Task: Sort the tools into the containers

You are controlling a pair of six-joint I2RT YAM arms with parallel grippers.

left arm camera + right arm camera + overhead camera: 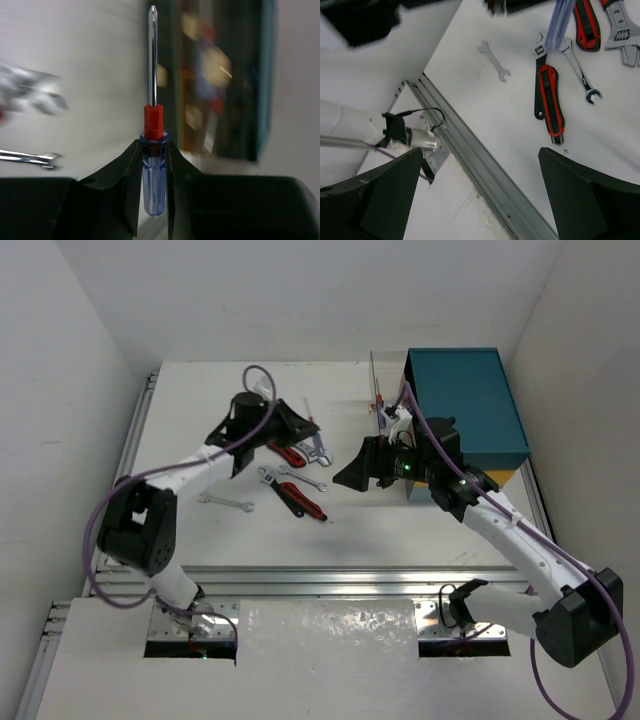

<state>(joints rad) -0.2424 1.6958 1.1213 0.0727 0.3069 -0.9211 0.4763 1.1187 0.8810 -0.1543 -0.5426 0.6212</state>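
Observation:
My left gripper [152, 146] is shut on a screwdriver [154, 175] with a clear blue handle and a red collar, its silver shaft pointing away from the wrist camera. From above, the left gripper [300, 425] hangs over the back of the tool pile. Two red-and-black utility knives and thin silver spanners [225, 502] [302, 481] lie on the white table. The teal box [465, 410] stands at the back right. My right gripper [347, 475] hovers open and empty left of the box, its wide fingers [590, 197] above the table's middle.
An aluminium rail [485, 167] runs along the near table edge, with a motor and cable [412, 137] beside it. In the right wrist view a wrench [549, 95] and spanners [492, 60] [580, 70] lie beyond the rail. White walls close in both sides.

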